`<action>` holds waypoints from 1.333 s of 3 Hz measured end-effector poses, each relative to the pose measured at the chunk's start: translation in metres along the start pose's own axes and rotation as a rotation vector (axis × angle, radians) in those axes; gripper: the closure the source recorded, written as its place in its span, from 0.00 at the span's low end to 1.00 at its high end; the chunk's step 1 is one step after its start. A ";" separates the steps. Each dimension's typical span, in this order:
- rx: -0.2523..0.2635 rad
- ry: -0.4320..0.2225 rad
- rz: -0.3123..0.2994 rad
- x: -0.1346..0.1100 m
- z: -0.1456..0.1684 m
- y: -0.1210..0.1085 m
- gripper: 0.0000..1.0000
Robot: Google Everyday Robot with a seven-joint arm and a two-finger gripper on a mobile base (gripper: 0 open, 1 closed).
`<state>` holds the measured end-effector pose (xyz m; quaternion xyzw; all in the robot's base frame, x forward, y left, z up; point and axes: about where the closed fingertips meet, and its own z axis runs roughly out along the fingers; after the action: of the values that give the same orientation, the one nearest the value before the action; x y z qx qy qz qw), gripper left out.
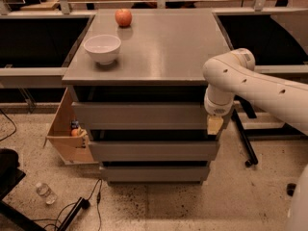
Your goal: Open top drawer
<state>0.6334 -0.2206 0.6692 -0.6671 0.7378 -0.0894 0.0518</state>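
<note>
The top drawer (139,115) is right under the top of the grey table (163,47). It is the highest of the three drawers in the table's front. Its flat grey front has no handle.

The white arm (255,88) reaches in from the right side of the table. The end effector (214,125) hangs down at the right end of the top drawer's front, touching it or just beside it. I cannot tell if the end effector is wide or narrow, or if it holds the drawer.

I think the job has only just begun. The top drawer looks shut, or almost shut, though a dark gap shows above its front. What is left is to get a good hold and pull the drawer out from the table.

A white bowl (102,48) and a red apple (123,17) sit on the table, on its left side. They could shake if the pull is rough.

I see no words, labels or brand names to read.
</note>
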 end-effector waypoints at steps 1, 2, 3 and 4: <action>-0.008 -0.001 0.008 0.002 -0.001 0.001 0.66; -0.008 -0.001 0.008 0.002 -0.010 -0.001 0.89; -0.008 -0.001 0.008 0.002 -0.018 -0.002 1.00; -0.008 -0.001 0.008 0.002 -0.018 -0.002 1.00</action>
<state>0.6317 -0.2221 0.6871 -0.6645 0.7406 -0.0859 0.0498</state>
